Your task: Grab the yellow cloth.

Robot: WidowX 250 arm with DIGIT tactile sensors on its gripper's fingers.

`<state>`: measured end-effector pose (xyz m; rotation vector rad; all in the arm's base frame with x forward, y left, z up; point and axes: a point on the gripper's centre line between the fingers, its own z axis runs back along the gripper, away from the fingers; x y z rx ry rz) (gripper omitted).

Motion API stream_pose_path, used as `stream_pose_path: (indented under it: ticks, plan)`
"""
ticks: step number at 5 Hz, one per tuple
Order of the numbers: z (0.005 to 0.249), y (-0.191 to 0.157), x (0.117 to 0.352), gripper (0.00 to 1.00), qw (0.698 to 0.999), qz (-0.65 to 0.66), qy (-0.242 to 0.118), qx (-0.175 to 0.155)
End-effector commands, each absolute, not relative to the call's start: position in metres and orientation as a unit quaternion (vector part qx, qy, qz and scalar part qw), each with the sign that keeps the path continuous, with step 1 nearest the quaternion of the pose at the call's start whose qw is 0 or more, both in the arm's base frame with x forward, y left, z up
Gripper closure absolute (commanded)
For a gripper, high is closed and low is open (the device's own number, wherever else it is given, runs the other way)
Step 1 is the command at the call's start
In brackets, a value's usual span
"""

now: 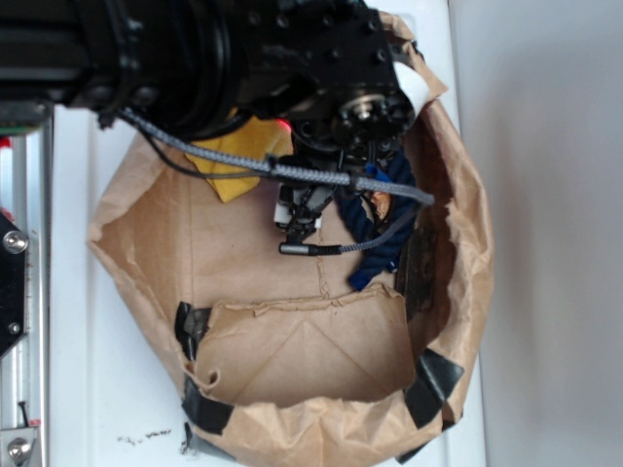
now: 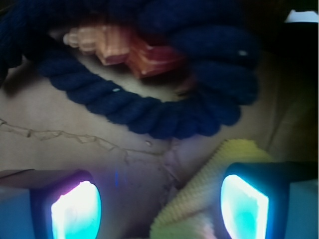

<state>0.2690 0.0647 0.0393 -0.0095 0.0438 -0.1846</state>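
The yellow cloth (image 1: pixel 232 167) lies on the bag floor at the upper left, partly hidden under the black arm. In the wrist view a ribbed corner of the yellow cloth (image 2: pixel 202 196) reaches in between the pads, close against the right pad (image 2: pixel 244 206). The left pad (image 2: pixel 75 211) stands well apart from it over bare paper. My gripper (image 2: pixel 159 206) is open and hangs low inside the bag, just right of the cloth in the exterior view, where the gripper (image 1: pixel 300 219) points down.
The brown paper bag (image 1: pixel 146 243) surrounds everything, with taped, rolled-down walls. A navy blue rope (image 2: pixel 149 112) loops just ahead of the fingers, and the rope (image 1: pixel 375 229) sits at the bag's right. An orange-pink seashell lies within the loop.
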Motion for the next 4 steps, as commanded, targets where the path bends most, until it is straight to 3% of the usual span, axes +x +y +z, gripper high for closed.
stream_pose_path:
  ticks: [1, 2, 3, 4]
  plan:
    - [0.066, 0.065, 0.280, 1.00, 0.994, -0.108, -0.012, 0.001]
    - [0.085, 0.062, 0.282, 0.00, 0.994, -0.108, -0.024, -0.015]
    - [0.101, 0.057, 0.280, 0.00, 0.993, -0.110, -0.038, -0.033]
    - [0.098, 0.056, 0.283, 0.00, 0.993, -0.112, -0.027, -0.024]
